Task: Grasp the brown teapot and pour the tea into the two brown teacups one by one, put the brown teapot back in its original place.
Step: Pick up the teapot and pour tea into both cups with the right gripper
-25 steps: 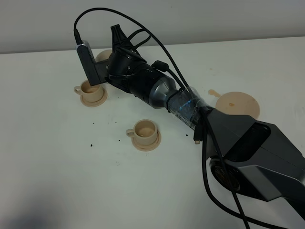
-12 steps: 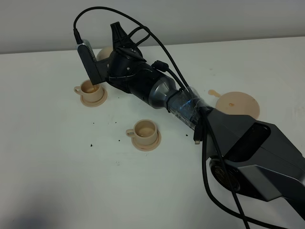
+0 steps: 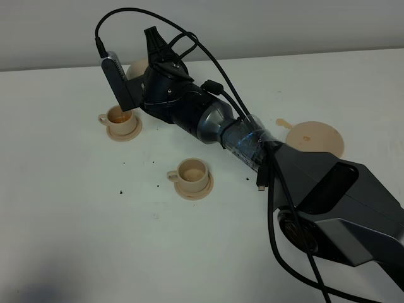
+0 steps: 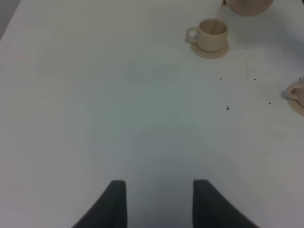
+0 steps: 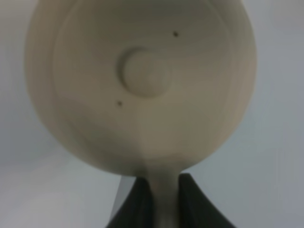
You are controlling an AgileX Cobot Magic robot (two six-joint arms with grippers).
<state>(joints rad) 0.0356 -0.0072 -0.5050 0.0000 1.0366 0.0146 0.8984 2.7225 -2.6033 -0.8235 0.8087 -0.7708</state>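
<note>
1. Treat the brown teapot [image 5: 142, 90] as rigid glazed ceramic: prob. slick and brittle, heavy-ish w/ liquid shifting inside. Avoid knocks vs the cups.
2. Take hold at the loop handle [image 5: 164, 209] only. Rule out the round body as too wide & smooth for a pinch. Expect twist at the handle once tilted, so grip firm.
3. Watch the lid knob [image 5: 146, 72]: can't tell if the lid is secured, so count on slip-off risk at steep tilt.
4. See the right gripper [image 5: 164, 183] clamped on that handle, fingers [image 5: 133, 211] pressed to either side, w/ the pot body directly ahead of the fingertips and the lid turned toward the wrist cam.
5. Find the pot aloft, off the tabletop [image 3: 76, 221], tipped spout-down, w/ a thin tea stream [image 4: 221, 9] dropping into the far teacup [image 4: 212, 32] just below & ahead of the gripper.
6. Place the other teacup [image 3: 192, 173] behind the gripper, back along the arm & off to its side, apart from the pot. Can't tell contents.
7. Place the wide saucer [image 3: 314, 139] (orig. spot) well behind the gripper, beside the forearm, bare except a brownish drip.
8. See the left gripper [image 4: 159, 204] w/ jaws apart, holding nothing, well apart from pot & cups.
</note>
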